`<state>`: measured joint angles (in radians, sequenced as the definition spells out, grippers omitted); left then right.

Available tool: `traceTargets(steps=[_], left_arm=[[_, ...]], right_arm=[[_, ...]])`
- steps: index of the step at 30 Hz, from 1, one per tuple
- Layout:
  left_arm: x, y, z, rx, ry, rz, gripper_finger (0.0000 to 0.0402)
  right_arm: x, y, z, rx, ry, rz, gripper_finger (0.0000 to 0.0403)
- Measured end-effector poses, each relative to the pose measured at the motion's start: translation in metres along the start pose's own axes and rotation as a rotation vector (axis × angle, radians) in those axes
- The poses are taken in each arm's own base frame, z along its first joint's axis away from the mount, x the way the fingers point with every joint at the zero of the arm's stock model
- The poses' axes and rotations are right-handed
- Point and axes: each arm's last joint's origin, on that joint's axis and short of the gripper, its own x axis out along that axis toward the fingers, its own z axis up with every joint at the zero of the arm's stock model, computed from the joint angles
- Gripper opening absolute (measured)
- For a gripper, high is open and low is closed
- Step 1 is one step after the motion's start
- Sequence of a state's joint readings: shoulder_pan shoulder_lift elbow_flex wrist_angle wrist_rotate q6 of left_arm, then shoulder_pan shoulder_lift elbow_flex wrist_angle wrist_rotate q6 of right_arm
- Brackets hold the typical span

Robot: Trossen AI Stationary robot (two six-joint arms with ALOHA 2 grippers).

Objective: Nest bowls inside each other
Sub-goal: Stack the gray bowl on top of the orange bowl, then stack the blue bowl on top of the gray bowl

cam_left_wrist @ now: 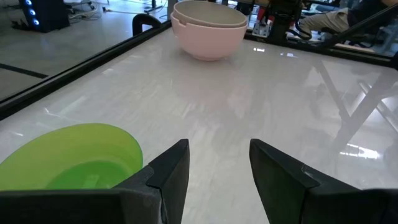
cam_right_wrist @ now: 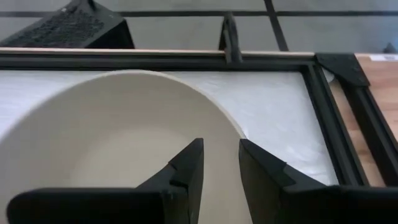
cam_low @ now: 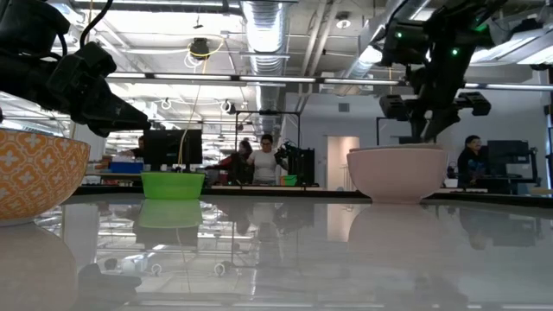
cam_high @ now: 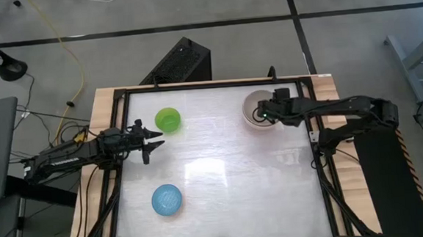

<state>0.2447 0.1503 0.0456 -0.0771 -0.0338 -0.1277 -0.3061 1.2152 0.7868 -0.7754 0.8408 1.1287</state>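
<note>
The right hand (cam_high: 261, 115) hung over the nested pale bowls (cam_high: 258, 110) at the table's (cam_high: 222, 169) far right, fingers a little apart around nothing, above the inner bowl. The left hand (cam_high: 153, 143), fingers apart, sat just beside the green bowl (cam_high: 168, 120); the blue bowl (cam_high: 166, 200) lay nearer. Best was lifting straight up without nudging the stack.
</note>
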Motion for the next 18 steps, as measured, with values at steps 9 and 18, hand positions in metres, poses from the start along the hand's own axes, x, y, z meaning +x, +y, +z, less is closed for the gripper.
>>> traceTargets(steps=[9,18], left_arm=[[0.0,0.0,0.0,0.0,0.0,0.0,0.0158],[0.0,0.0,0.0,0.0,0.001,0.0,0.0158]], right_arm=[[-0.028,0.031,0.025,-0.025,0.036,0.29,0.012],[-0.088,0.113,-0.016,-0.095,-0.027,0.953,0.012]])
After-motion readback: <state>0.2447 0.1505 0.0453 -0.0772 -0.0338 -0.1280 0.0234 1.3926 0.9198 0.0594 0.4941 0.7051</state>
